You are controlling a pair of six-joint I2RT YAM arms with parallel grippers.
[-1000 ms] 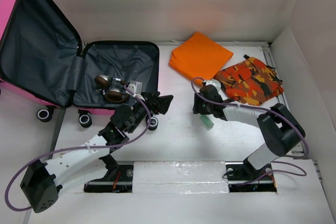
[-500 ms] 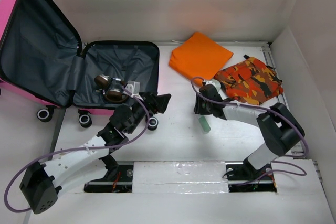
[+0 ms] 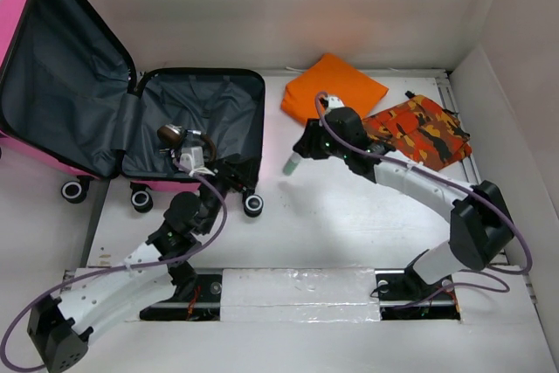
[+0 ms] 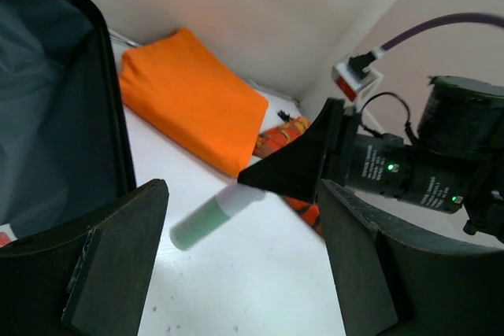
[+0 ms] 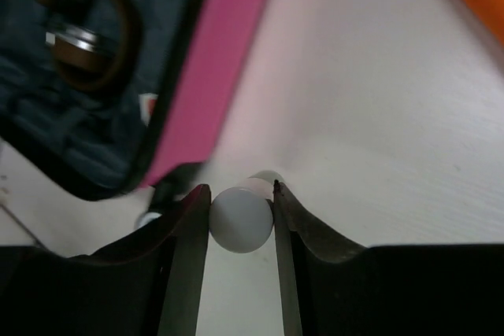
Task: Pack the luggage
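The luggage lay open at the table's far left, its pink lid propped up and its grey-lined base flat on the table, with brown headphones resting in that base. The right gripper pinched a white tube with a pale green end, held in the air between the case and a folded orange cloth. A camouflage garment lay just beside the cloth. The left gripper had its jaws spread with nothing between them; it seemed to hang over the case's near rim, though dark fingers against dark lining made that hard to judge.
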